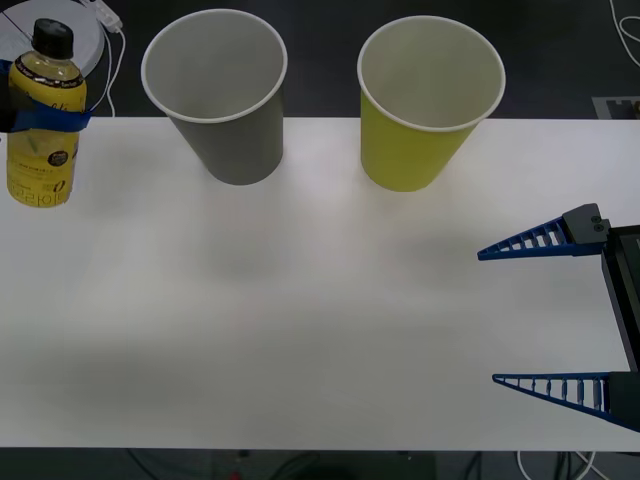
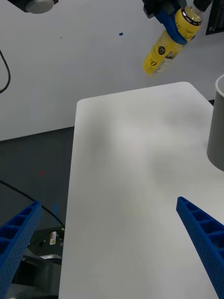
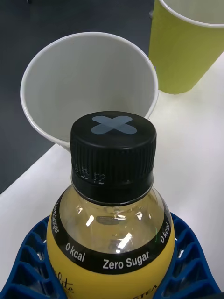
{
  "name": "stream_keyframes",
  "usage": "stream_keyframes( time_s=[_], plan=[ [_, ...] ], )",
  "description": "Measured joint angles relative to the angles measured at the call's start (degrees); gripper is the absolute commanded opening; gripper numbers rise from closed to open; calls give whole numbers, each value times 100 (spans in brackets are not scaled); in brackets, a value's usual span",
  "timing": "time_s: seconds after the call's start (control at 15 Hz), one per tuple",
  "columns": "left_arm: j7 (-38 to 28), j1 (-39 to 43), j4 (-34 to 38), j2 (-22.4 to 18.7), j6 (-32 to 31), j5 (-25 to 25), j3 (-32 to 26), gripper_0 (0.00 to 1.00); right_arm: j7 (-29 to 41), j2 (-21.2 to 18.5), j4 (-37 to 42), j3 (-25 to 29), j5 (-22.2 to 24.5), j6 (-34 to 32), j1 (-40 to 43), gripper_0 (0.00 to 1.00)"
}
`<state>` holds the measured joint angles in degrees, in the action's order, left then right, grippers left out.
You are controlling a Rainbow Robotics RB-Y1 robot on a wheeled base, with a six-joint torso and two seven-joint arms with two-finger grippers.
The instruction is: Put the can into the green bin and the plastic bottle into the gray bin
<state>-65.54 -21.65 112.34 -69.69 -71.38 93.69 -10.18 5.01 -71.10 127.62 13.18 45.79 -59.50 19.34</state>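
Note:
The plastic bottle (image 1: 40,130), yellow with a black cap, hangs above the table's far left corner, and my left gripper (image 1: 48,118) is shut on it just below its neck. From the left wrist the bottle's cap (image 3: 113,145) shows close up, the blue fingers (image 3: 28,261) hugging its shoulder, with the gray bin (image 3: 88,88) right beyond it and the green bin (image 3: 186,51) farther off. Both bins stand upright at the table's back, the gray bin (image 1: 215,90) left of the green bin (image 1: 430,100). My right gripper (image 1: 488,316) rests open over the table's right side. The can is out of view.
The white table (image 1: 300,330) spreads wide in front of the two bins. A white round device with a cable (image 1: 92,30) lies behind the back left corner. Dark floor lies past the table's edges (image 2: 70,154).

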Motion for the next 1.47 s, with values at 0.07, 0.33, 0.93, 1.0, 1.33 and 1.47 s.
stream_keyframes(
  time_s=[0.07,0.33,0.93,1.0,1.33,1.47],
  plan=[
    [-9,-245,-92,-29,-98,12,171,0,0,0,0,0,0,0,0,100],
    [-20,-1236,-535,-238,-262,-44,1071,0,0,0,0,0,0,0,0,100],
    [49,-3577,-1636,-517,-781,-448,3082,0,0,0,0,0,0,0,0,100],
    [44,-3772,-1781,-485,-782,-483,3222,0,0,0,0,0,0,0,0,100],
    [16,-4863,-2563,-164,-782,-526,4030,0,0,0,0,0,0,0,0,100],
    [15,-5345,-2911,72,-782,-504,4452,0,0,0,0,0,0,0,0,100]
  ],
)
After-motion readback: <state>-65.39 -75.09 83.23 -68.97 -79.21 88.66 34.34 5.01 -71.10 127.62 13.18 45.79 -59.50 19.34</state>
